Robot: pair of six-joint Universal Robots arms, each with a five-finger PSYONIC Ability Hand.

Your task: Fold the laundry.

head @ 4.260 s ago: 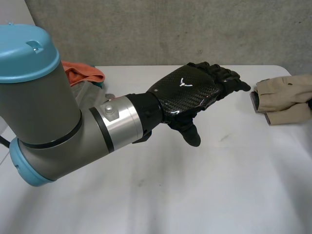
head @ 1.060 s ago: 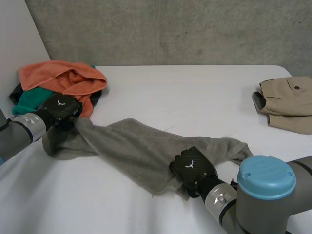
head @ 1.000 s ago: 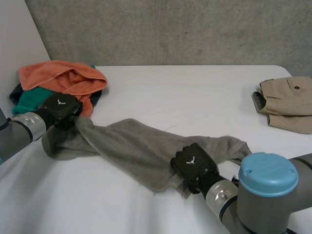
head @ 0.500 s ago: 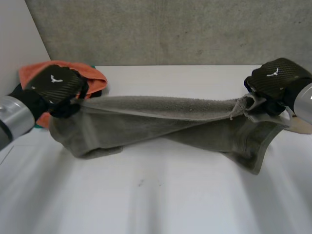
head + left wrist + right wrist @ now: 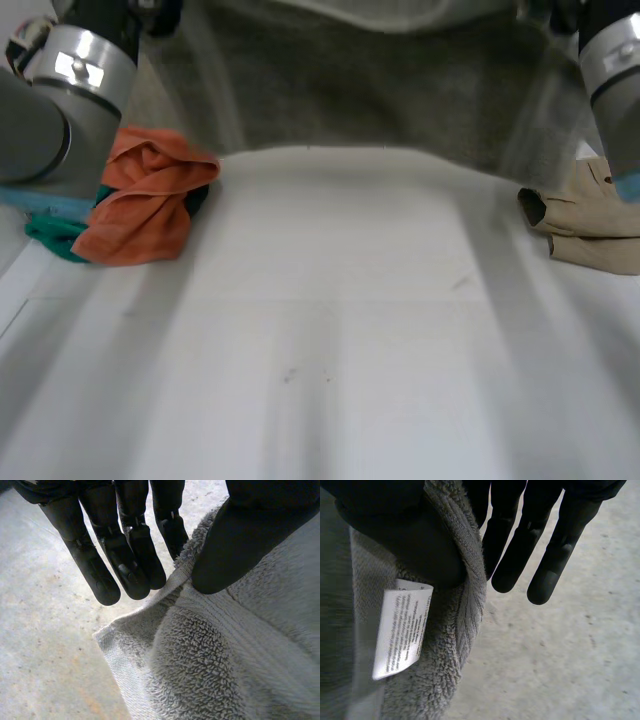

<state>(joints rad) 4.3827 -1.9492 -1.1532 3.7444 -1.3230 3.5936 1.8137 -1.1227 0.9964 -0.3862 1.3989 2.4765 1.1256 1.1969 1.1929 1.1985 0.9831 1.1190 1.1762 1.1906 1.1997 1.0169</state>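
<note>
The surface (image 5: 330, 330) lies bare in front of me now. Half a second ago the grey towel (image 5: 380, 90) sagged in a twisted rope low between my hands; now I have swung it up high, and it hangs as a broad sheet above the far part of the surface, its lower hem clear of it. I judge that it is opened out enough to be laid down flat and then folded. No fold is made yet.

My left arm (image 5: 60, 110) and right arm (image 5: 615, 80) are raised at either side of the sheet. Below the left one sits the pile of orange cloth (image 5: 140, 200) with a green cloth (image 5: 50, 235) under it, waiting its turn. The folded beige trousers (image 5: 590, 225) lie at the far right edge.

My left hand (image 5: 125, 555) is clamped on the towel near a corner, thumb pressing the top edge against nearly straight fingers. My right hand (image 5: 530, 540) does the same at the other end: the thumb pins the thick edge, the fingers straight behind it. A white label (image 5: 402, 630) hangs from the towel just below that thumb.
</note>
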